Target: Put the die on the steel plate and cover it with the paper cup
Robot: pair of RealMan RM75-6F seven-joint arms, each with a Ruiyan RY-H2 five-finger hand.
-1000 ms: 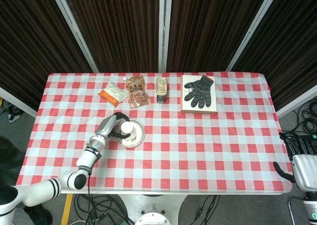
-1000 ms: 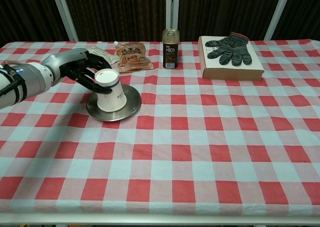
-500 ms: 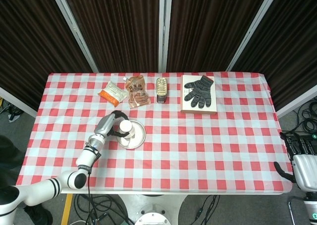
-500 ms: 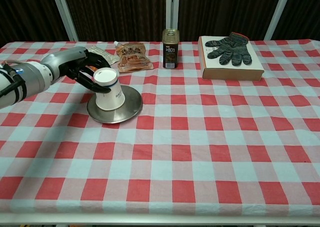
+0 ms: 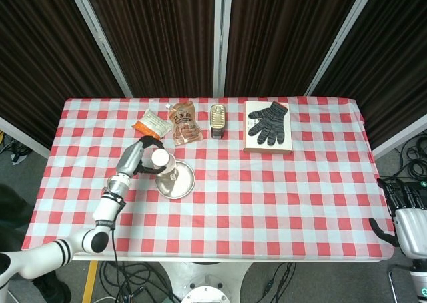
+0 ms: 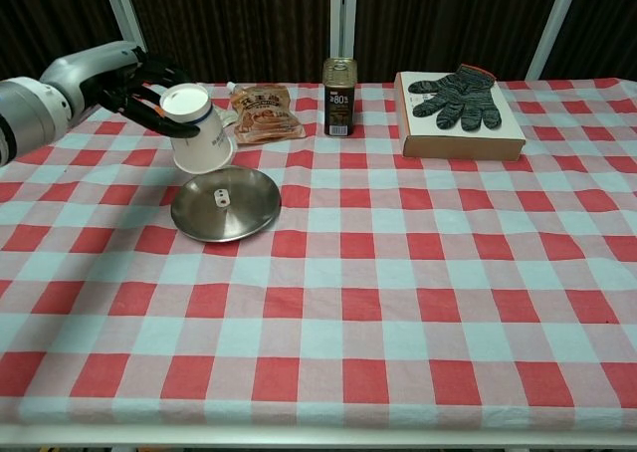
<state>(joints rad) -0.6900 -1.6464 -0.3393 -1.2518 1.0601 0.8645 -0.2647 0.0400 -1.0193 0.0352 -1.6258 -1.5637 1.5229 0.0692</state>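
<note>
Cup (image 6: 199, 133), upside down and tilted, hangs in my left hand (image 6: 139, 82), fingers wrapped round its base, above the far left rim of the plate (image 6: 254, 218). Die (image 6: 221, 196) sits near the plate's centre, uncovered. I'd level the cup, centre its mouth over the die, then lower straight down so the rim doesn't knock it. Right hand (image 5: 408, 213) idles off the table; its fingers I cannot tell.

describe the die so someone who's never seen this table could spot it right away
Find the round steel plate on the left part of the checked tablecloth, just below the paper cup that the left hand holds upside down. The die is the small white cube on the plate, the only thing lying on it.
</note>
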